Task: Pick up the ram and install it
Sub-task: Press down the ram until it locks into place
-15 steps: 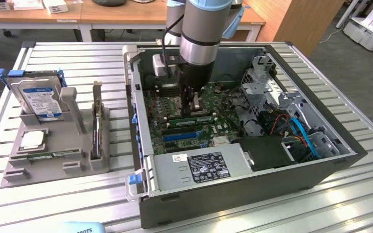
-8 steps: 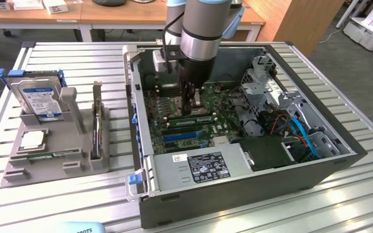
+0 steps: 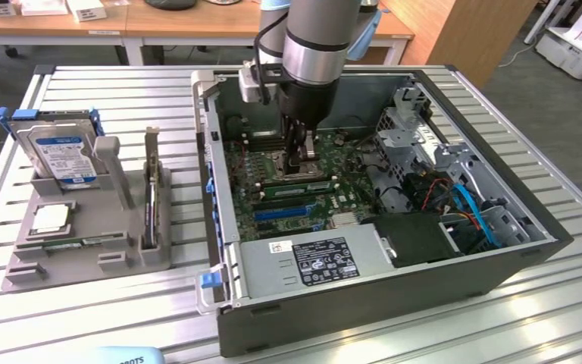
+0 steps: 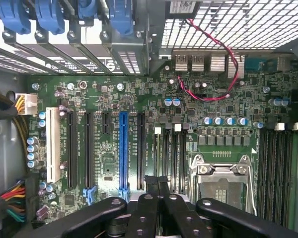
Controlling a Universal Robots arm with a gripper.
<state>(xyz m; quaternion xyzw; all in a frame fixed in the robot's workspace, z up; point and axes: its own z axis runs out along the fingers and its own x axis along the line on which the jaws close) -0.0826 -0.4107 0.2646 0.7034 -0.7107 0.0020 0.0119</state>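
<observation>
**Hovering shut over the memory slots**

Exterior view first: the grey metal arm (image 3: 314,38) plunges straight down into the open black computer case (image 3: 372,303), which lies on its side on a ribbed aluminium table (image 3: 119,91). The black gripper (image 3: 306,161) has its fingers pressed together, holding nothing. The ram (image 3: 299,183), a thin green stick, stands on edge in the green motherboard (image 3: 270,159), just below the fingertips; the fingers are not touching it. Over on the exterior view's left, a grey plastic tray (image 3: 89,265) holds a hard drive (image 3: 64,155).

Wrist view now: the glossy black fingers (image 4: 151,186) meet tip to tip over the dark memory slots (image 4: 171,158), beside the square steel processor socket (image 4: 223,181). A blue expansion slot (image 4: 122,148) runs alongside.
</observation>
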